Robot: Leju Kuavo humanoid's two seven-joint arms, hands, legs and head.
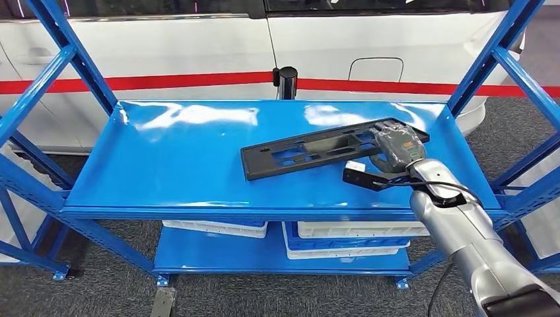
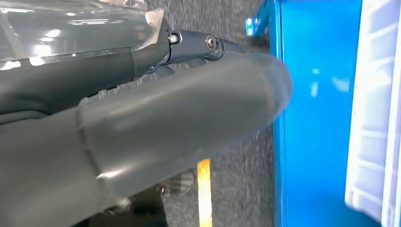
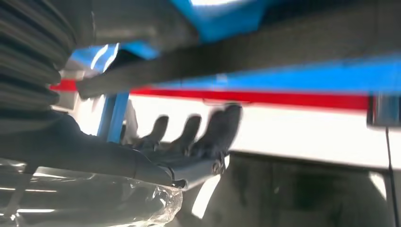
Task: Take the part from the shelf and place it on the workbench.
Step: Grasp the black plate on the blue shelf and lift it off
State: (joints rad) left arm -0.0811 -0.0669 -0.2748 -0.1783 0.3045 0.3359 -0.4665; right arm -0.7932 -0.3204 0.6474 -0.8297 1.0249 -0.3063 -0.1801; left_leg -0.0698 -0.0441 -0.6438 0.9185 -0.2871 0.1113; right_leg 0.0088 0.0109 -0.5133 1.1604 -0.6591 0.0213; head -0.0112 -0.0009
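Note:
The part [image 1: 310, 148] is a long flat black plastic panel with cut-outs, lying slantwise on the top deck of the blue shelf [image 1: 178, 158]. My right hand [image 1: 396, 146] sits at the panel's right end, reaching in from the lower right. In the right wrist view the panel [image 3: 246, 52] crosses as a dark blurred band, and the dark fingers [image 3: 208, 132] are bent, apart from it with a gap between. My left hand [image 2: 189, 118] hangs low beside the shelf's lower deck and holds nothing.
Blue slanted uprights [image 1: 72, 59] frame the shelf on both sides. White bins [image 1: 356, 231] stand on the lower deck. A black post [image 1: 286, 80] rises behind the shelf, in front of a white car [image 1: 198, 46] with a red stripe. A yellow floor line [image 2: 204, 189] runs near the shelf.

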